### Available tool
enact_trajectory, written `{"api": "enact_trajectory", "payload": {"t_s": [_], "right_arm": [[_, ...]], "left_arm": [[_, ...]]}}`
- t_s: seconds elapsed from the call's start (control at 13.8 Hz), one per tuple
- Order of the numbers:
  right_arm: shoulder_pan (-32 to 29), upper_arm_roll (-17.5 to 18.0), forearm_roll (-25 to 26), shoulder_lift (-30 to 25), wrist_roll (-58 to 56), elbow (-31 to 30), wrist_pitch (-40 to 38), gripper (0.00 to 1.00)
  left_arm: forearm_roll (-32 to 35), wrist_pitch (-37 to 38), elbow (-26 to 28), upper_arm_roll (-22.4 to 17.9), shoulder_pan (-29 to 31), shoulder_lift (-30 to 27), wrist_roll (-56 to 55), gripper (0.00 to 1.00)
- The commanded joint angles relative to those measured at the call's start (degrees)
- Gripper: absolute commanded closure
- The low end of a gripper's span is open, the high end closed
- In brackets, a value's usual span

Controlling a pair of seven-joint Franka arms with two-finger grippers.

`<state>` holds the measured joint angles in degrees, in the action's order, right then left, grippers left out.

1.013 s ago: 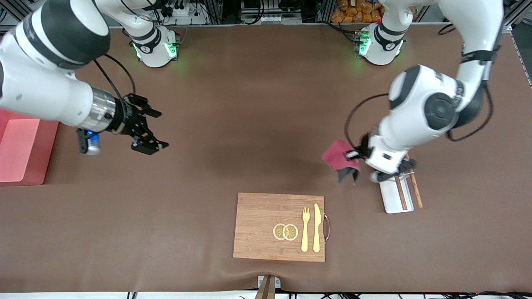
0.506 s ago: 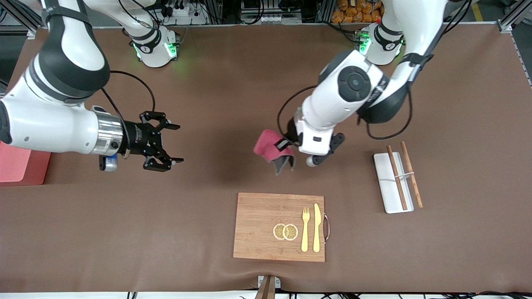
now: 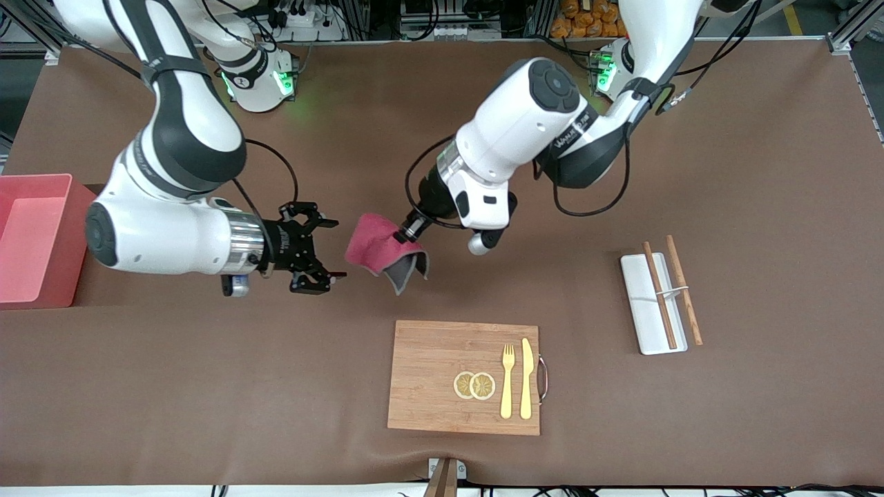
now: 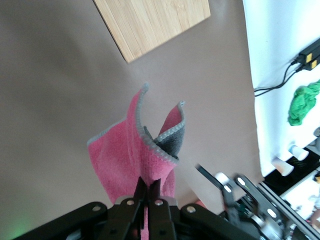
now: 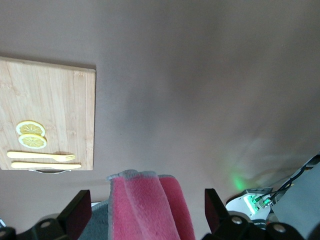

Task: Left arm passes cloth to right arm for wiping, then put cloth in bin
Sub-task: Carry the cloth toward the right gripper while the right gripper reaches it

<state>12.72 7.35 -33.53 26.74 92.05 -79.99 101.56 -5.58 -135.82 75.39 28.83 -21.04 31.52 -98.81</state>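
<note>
Over the bare mat, your left gripper [image 3: 406,235] pinches the cloth [image 3: 376,250] by one corner; your right gripper [image 3: 322,253] waits wide open just beside it. Release before the right fingers close and the cloth may drop, well short of the bin [image 3: 41,186].

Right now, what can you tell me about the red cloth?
The cloth is small, soft and fuzzy, crimson with a dark grey back and pale edging. It hangs folded in the air over bare table, pinched by the left gripper. The open right gripper is right beside it, not yet gripping.
</note>
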Motion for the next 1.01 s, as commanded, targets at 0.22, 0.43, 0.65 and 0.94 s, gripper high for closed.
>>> {"api": "enact_trajectory", "payload": {"t_s": [0.22, 0.43, 0.65, 0.94], "right_arm": [[1.3, 0.1, -1.0, 0.0, 1.3, 0.9, 0.6, 0.38], [3.4, 0.1, -1.1, 0.2, 1.5, 1.0, 3.7, 0.95], [3.7, 0.0, -0.6, 0.2, -0.1, 1.0, 5.1, 1.00], [1.9, -0.1, -0.4, 0.2, -8.2, 0.8, 4.5, 1.00]], "left_arm": [[-1.3, -0.4, -0.6, 0.2, 0.0, -0.1, -0.9, 1.00], [-1.3, -0.4, -0.6, 0.2, 0.0, -0.1, -0.9, 1.00], [-1.3, -0.4, -0.6, 0.2, 0.1, -0.1, -0.9, 1.00], [-1.3, -0.4, -0.6, 0.2, 0.3, -0.1, -0.8, 0.95]]}}
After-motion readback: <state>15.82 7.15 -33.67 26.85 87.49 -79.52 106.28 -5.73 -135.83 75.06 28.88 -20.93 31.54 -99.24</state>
